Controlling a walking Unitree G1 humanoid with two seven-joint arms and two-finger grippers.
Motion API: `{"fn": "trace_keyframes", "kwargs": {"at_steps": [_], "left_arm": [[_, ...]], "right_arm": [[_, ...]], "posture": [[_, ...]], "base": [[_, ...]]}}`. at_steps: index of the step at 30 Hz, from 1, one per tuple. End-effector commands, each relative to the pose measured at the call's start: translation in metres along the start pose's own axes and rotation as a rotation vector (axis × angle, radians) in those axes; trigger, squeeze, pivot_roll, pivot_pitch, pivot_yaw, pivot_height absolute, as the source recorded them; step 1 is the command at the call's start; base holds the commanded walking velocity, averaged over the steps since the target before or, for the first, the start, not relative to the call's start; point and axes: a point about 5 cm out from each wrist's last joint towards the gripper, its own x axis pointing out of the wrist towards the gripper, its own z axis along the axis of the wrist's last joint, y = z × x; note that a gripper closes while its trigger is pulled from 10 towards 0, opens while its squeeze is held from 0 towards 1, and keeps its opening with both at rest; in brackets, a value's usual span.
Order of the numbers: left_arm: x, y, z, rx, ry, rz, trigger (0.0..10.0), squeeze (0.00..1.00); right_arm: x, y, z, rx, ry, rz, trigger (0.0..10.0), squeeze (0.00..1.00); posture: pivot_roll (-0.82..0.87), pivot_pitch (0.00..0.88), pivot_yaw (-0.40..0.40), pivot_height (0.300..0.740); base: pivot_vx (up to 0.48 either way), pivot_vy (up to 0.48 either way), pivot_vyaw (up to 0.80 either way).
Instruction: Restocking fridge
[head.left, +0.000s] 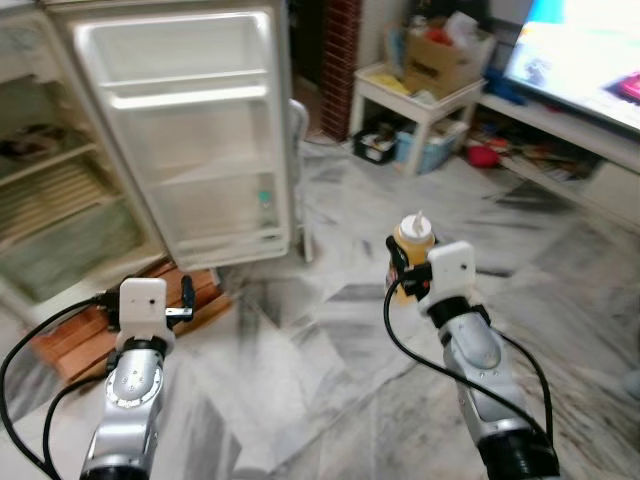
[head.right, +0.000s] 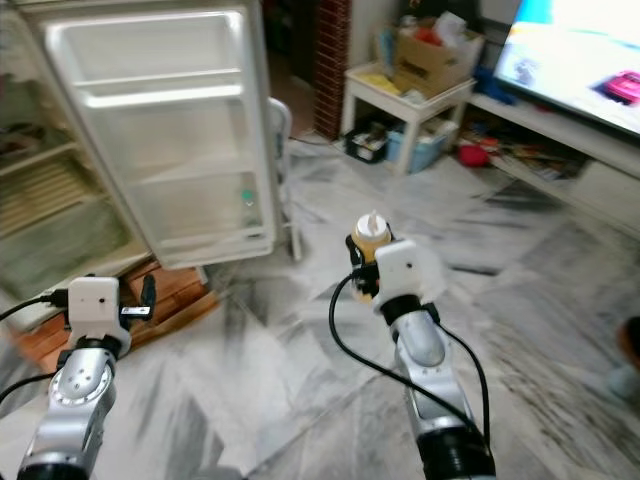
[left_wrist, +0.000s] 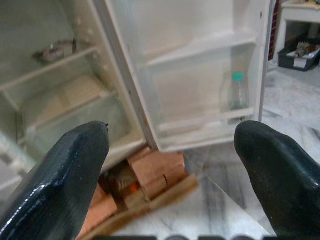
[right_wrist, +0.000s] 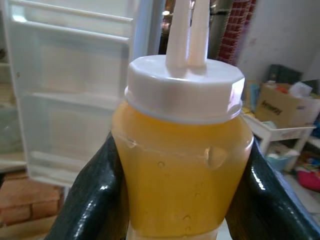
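Observation:
My right gripper (right_wrist: 182, 210) is shut on a bottle of yellow liquid (head.left: 412, 240) with a white spout cap, held upright over the marble floor to the right of the fridge. The fridge (head.left: 50, 190) stands open at the left, and its white door (head.left: 190, 130) swings toward me with nearly bare shelves. On the door's lower shelf stands a clear bottle with a green cap (left_wrist: 237, 92). My left gripper (left_wrist: 172, 142) is open and holds nothing; it is raised low in front of the fridge, facing the door.
Bricks and a wooden board (head.left: 90, 330) lie under the fridge's front edge. A white side table (head.left: 420, 90) with a cardboard box stands at the back. A TV (head.left: 590, 50) sits on a low unit at the right. Marble floor (head.left: 320, 350) lies between.

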Motion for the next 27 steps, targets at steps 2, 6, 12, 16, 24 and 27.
{"fn": "trace_keyframes", "kwargs": {"at_steps": [2, 6, 12, 16, 24, 27], "left_arm": [[0.001, 0.002, 0.001, 0.013, -0.002, 0.011, 10.0, 0.0], [0.001, 0.003, 0.001, 0.015, 0.002, 0.024, 10.0, 0.0], [0.001, 0.003, 0.0, 0.012, 0.003, 0.026, 10.0, 0.0], [-0.002, -0.004, 0.0, -0.027, -0.01, -0.035, 10.0, 0.0], [-0.017, -0.02, 0.007, 0.117, -0.11, -0.176, 10.0, 0.0], [-0.019, -0.02, 0.007, 0.141, -0.121, -0.187, 10.0, 0.0]], "right_arm": [[0.002, 0.002, 0.003, 0.013, -0.018, 0.018, 10.0, 0.0], [0.003, 0.004, 0.004, 0.018, -0.018, 0.027, 10.0, 0.0], [0.004, 0.002, 0.006, 0.012, -0.025, 0.039, 10.0, 0.0], [0.004, 0.001, 0.006, 0.016, -0.025, 0.035, 10.0, 0.0], [-0.007, -0.005, -0.001, 0.033, 0.0, -0.032, 10.0, 0.0], [-0.012, -0.007, -0.003, 0.044, 0.011, -0.052, 10.0, 0.0]], "posture": [[0.03, 0.0, -0.024, 0.74], [0.03, 0.0, -0.023, 0.74], [0.03, 0.0, -0.022, 0.74], [0.03, 0.0, -0.025, 0.74], [0.04, 0.0, -0.026, 0.74], [0.04, 0.0, -0.024, 0.74]], "base": [[0.0, 0.0, 0.79], [0.0, 0.0, 0.79], [0.0, 0.0, 0.79], [0.0, 0.0, 0.79], [0.0, 0.0, 0.79], [0.0, 0.0, 0.62]]}}
